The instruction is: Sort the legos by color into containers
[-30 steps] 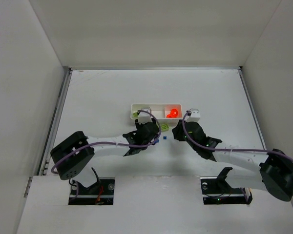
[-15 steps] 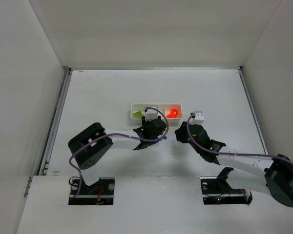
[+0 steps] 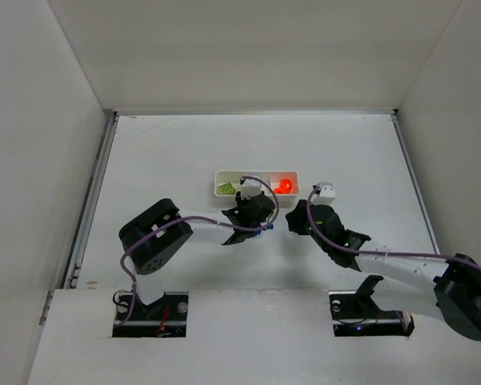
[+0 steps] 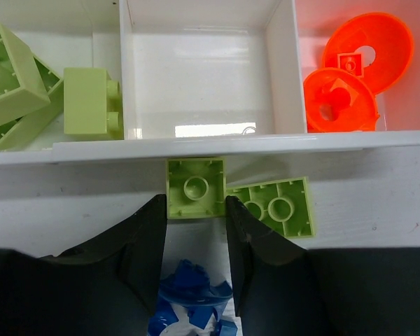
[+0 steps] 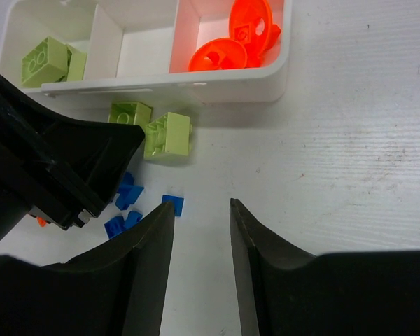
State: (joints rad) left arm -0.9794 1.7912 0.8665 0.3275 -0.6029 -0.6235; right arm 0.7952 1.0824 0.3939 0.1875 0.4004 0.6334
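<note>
The white desk carries a long white plastic tray near its centre, its long axis parallel to the near edge. Its left compartment holds lime green plastic bricks. The middle one is bare and the right one holds orange-red round pieces.

The left claw is narrow. Its fingers flank a small square lime green brick that lies on the desk against the tray's near wall, below the middle compartment. Whether they already pinch it I cannot tell.

The right claw stands partly open and empty, farther toward the near edge, so the left arm is the nearer one.

From that brick, the green compartment lies toward the far edge and to the left, over the wall. A larger lime green brick touches its right side, and blue bricks lie behind the fingers.
</note>
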